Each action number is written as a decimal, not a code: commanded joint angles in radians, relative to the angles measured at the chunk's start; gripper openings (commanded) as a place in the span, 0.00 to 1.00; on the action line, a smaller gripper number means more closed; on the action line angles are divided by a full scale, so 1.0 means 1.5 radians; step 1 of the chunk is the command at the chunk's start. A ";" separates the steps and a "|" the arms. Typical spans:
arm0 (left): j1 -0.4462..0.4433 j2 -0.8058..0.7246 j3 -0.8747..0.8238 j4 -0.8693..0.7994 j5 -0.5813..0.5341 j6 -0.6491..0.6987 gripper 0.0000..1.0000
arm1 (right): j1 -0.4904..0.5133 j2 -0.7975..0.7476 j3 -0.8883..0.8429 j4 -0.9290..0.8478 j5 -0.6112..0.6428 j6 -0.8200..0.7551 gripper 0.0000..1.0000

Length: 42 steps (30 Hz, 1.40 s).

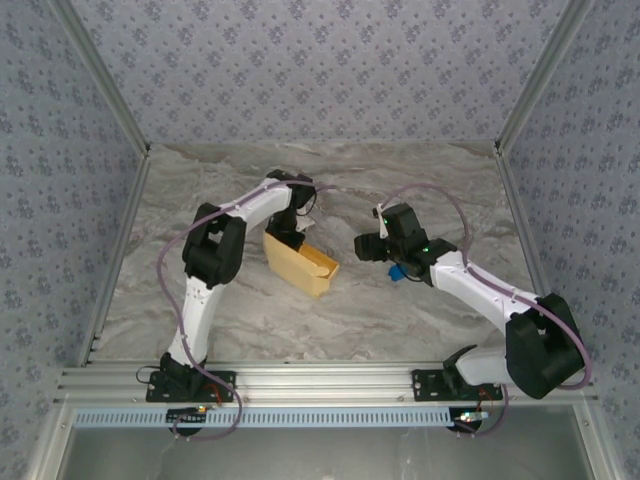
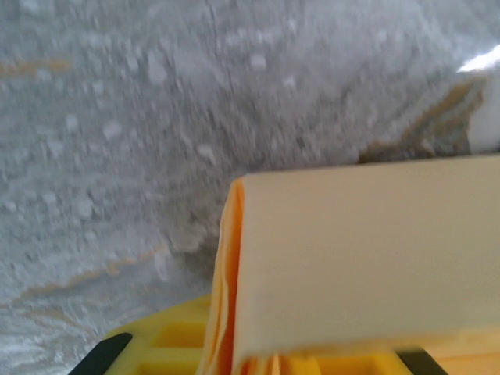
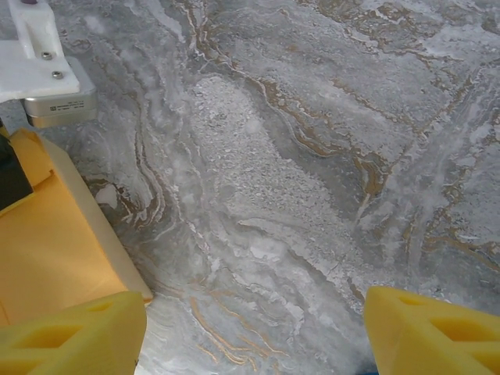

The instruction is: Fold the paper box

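folding was judged midway: the paper box (image 1: 300,262) was found at the left fingers (image 2: 168,344), grip unclear; the right fingers (image 3: 70,340), spread empty, were likely needed to close its open end.

Reading no text, brand, number or sign anywhere in these views. Making out only a small printed label (image 3: 64,104) on the silver block (image 3: 55,116) beneath a white bracket (image 3: 35,58) in the right wrist view, carrying lettering too fine and blurred to decipher.
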 commanded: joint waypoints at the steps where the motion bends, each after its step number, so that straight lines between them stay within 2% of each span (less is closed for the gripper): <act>1: -0.019 0.031 0.035 -0.038 -0.054 0.014 0.20 | -0.006 -0.014 -0.010 -0.015 0.018 0.006 0.76; 8: -0.040 0.034 0.072 -0.009 -0.096 0.044 0.17 | -0.013 -0.033 -0.018 -0.028 0.020 0.007 0.75; 13: -0.056 0.016 0.084 0.021 -0.080 0.100 0.18 | -0.021 -0.071 -0.032 -0.040 0.031 0.012 0.76; 20: -0.096 0.085 0.177 -0.017 -0.089 0.225 0.21 | -0.034 -0.116 -0.054 -0.056 0.063 0.034 0.76; 24: -0.109 0.124 0.256 -0.042 -0.075 0.256 0.22 | -0.044 -0.151 -0.079 -0.067 0.073 0.047 0.76; 28: -0.113 0.154 0.331 -0.072 -0.057 0.258 0.30 | -0.045 -0.173 -0.098 -0.073 0.064 0.050 0.76; 33: -0.115 0.150 0.365 -0.087 -0.031 0.258 0.43 | -0.046 -0.177 -0.114 -0.066 0.055 0.055 0.76; 42: -0.112 0.139 0.365 -0.100 -0.016 0.266 0.52 | -0.039 -0.147 -0.111 -0.044 0.036 0.054 0.76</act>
